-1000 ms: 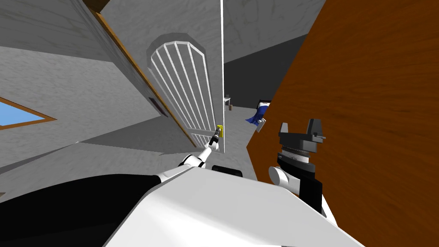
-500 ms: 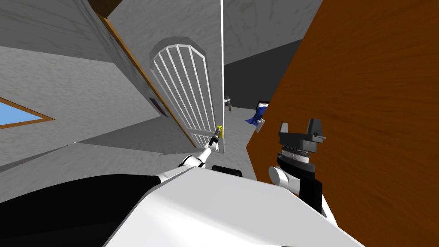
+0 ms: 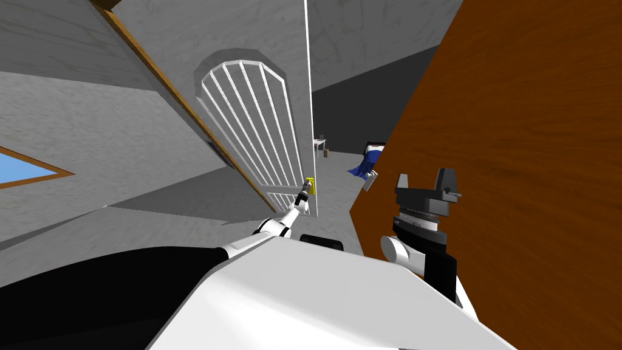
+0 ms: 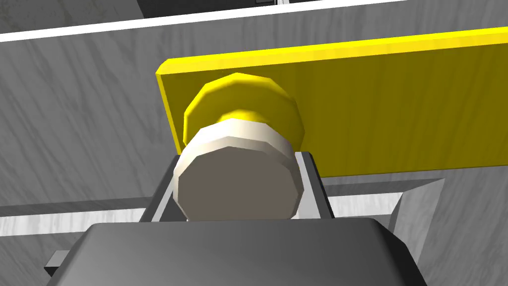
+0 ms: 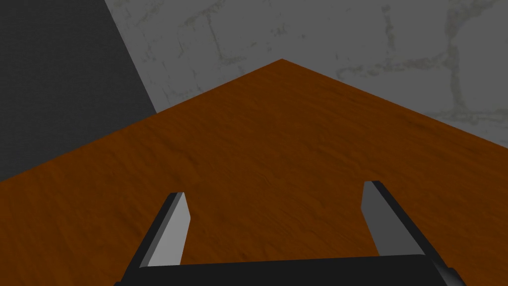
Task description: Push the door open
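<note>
Grey door (image 3: 255,121) ajar. Its free edge is further from the brown panel (image 3: 516,152) than a second ago, and the bed (image 3: 364,163) shows through the gap. Left tool (image 3: 307,191) at door's edge, right tool (image 3: 425,182) raised beside panel.
Left wrist: my fingers (image 4: 313,183) clamp knob (image 4: 238,174) on yellow plate (image 4: 387,109).
Right wrist: blades spread wide, nothing held.

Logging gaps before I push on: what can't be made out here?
- Head view: left gripper too small to read.
- Left wrist view: yellow plate cut by the edge; knob covers most of the jaws.
- Head view: brown panel hides what lies past the door; blue thing too small.
</note>
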You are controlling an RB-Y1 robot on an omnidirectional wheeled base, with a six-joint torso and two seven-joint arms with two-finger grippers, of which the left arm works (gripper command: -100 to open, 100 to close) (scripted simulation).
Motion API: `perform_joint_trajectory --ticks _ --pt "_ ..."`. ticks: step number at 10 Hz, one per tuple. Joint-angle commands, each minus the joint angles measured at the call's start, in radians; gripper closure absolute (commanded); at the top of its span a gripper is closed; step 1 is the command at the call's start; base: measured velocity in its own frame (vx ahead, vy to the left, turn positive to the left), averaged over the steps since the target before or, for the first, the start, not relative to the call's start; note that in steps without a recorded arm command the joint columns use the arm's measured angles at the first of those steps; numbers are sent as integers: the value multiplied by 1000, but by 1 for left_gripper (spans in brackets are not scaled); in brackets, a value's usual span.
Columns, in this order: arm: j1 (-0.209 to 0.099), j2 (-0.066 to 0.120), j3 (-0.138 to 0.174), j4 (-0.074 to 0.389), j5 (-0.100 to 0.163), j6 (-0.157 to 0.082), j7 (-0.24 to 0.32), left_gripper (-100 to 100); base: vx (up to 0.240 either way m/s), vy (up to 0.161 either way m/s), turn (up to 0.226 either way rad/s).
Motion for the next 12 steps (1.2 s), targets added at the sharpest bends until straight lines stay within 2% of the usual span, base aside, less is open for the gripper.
perform_joint_trajectory --ticks 1,2,3,6,10,11,12 --pt "-12 24 33 9 22 -22 -27 100 197 9 104" --pt "-12 24 33 9 22 -22 -27 100 140 1 82" --pt "-3 25 30 -7 22 -1 -20 -100 -55 -43 58" --pt "-4 16 35 -8 27 8 -19 -100 -231 -81 36" --pt "-6 -14 43 -9 35 23 -18 -100 -211 -132 51" --pt "-2 -10 42 -13 34 21 -19 -100 -92 -50 10" --pt "-1 1 44 -12 34 18 -20 -100 98 -14 -38"
